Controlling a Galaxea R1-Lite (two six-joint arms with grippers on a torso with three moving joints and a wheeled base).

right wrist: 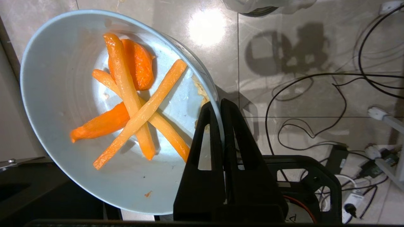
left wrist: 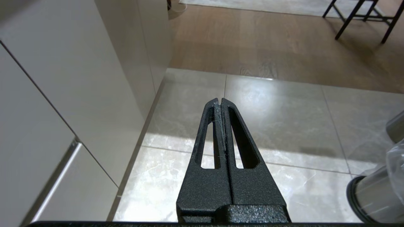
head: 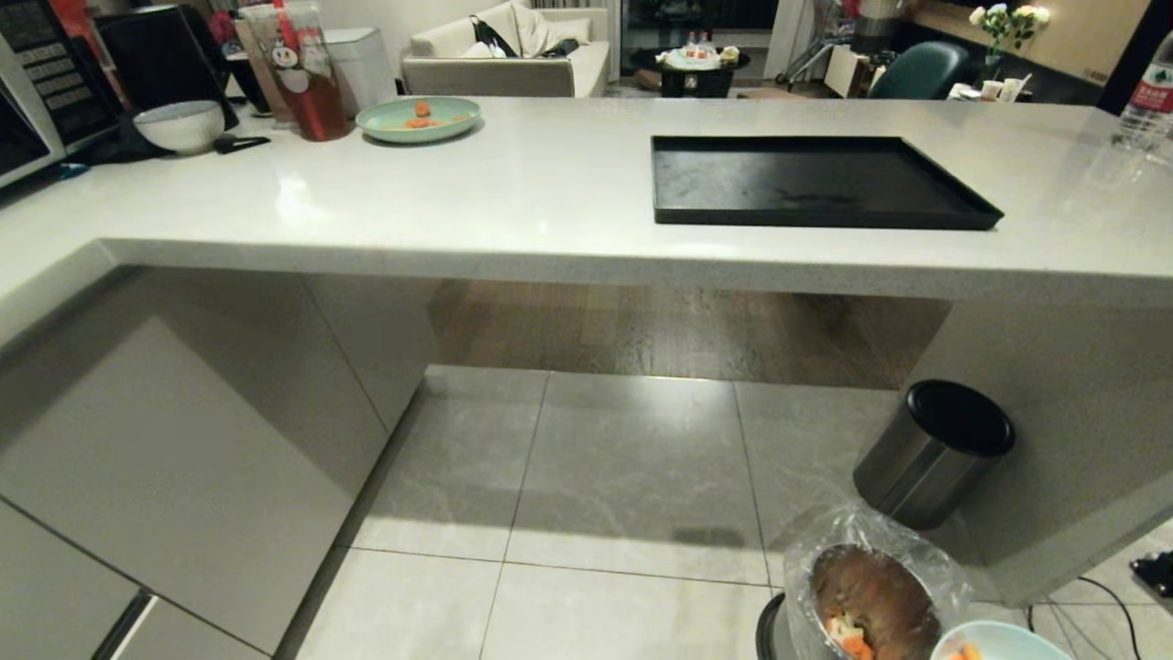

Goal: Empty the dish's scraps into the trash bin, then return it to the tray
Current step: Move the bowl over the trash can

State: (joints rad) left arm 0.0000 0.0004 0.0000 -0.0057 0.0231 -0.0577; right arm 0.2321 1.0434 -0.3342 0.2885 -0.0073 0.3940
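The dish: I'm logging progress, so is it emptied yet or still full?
Still full: the dish holds crossed carrot scraps, pinched at its rim by the right end effector.

Open tiled floor (head: 632, 467) lay below the counter (head: 550, 192). To the right, the trash bin (head: 871, 596) stood just in front of a steel cylinder (head: 926, 458), close to the counter's side wall. Cables (right wrist: 315, 126) crossed the floor nearby.
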